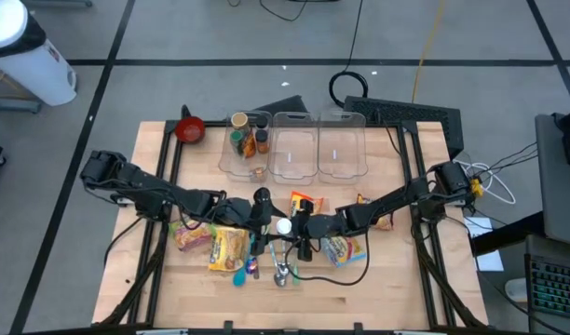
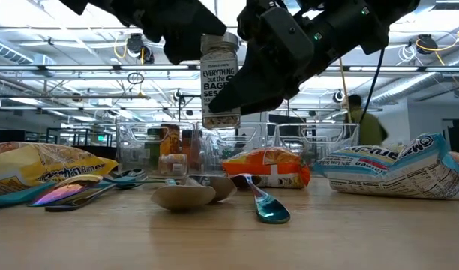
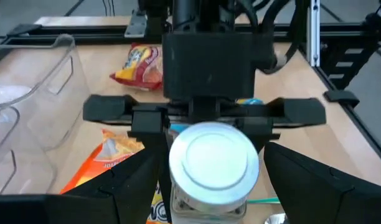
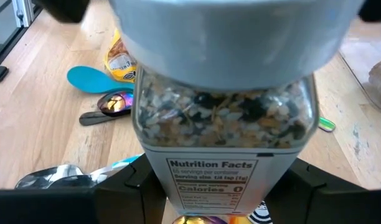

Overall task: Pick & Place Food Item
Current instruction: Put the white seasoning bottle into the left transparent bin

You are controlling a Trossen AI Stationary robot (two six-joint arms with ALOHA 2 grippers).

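Seasoning was the item in hand: a jar (image 2: 220, 82) of bagel seasoning with a pale lid hung upright above the middle of the desk (image 1: 378, 288), clear of the wood, with both arms meeting at it. The right gripper (image 2: 248, 88) held the jar, while the left gripper had its fingers open wider around the lid, not yet gripping it; the wrist views showed each pair of dark fingers flanking it. This looked like a hand-over in mid-air, with the placing not yet done. The next move would call for the left gripper to close on the jar and the right to let go cleanly, and then for a carry to the clear bins (image 1: 294, 149) at the far edge of the desk, where one bin already held small bottles. A tall jar held low could tip if released carelessly. Below and around the arms lay snack bags (image 1: 227, 249), an orange packet (image 2: 268, 166), spoons (image 2: 186, 196) and a blue spoon (image 2: 267, 206), scattered on the pale wood; a red bowl (image 1: 190, 130) sat near the far left corner. Beyond the desk, the room was an open workshop with overhead lights and frames, and a person (image 2: 362, 120) stood far off.
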